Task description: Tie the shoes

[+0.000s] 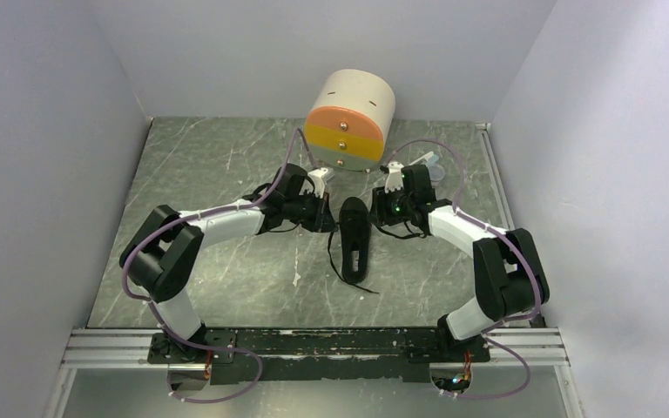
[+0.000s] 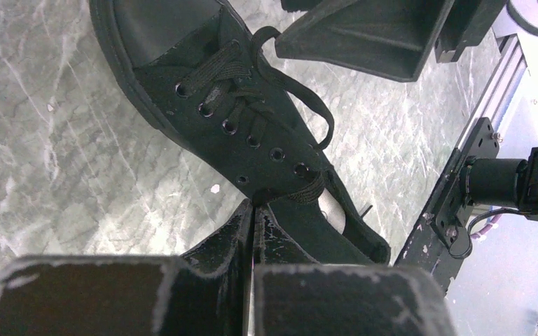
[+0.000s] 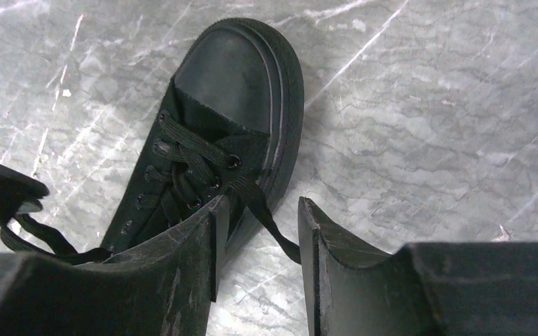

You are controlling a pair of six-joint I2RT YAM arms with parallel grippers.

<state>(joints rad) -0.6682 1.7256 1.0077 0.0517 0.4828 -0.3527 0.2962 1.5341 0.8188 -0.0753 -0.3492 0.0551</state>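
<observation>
The left gripper (image 2: 252,210) is squeezed tight shut. Its two fingers press flat on each other. A thin black lace (image 2: 307,190) runs from a hole near the back of the shoe down to the fingertips, and it looks pinched there. This gripper sits just beside the left side of the shoe.

The small all-black lace-up shoe (image 1: 354,228) lies in the middle of the grey stone-look table (image 1: 218,174), between the two grippers. Its round toe points to the far side and its heel points to the arm bases. More loose lace trails on the table near the heel.

Behind the shoe stands a big round cream box with orange and yellow drawers (image 1: 353,100). It does not touch the shoe.

The right gripper (image 3: 260,210) is just beside the right side of the shoe, near the toe. Its fingers are apart. A second lace (image 3: 270,224) comes off the front of the shoe and runs through the gap between them. It is not squeezed.
</observation>
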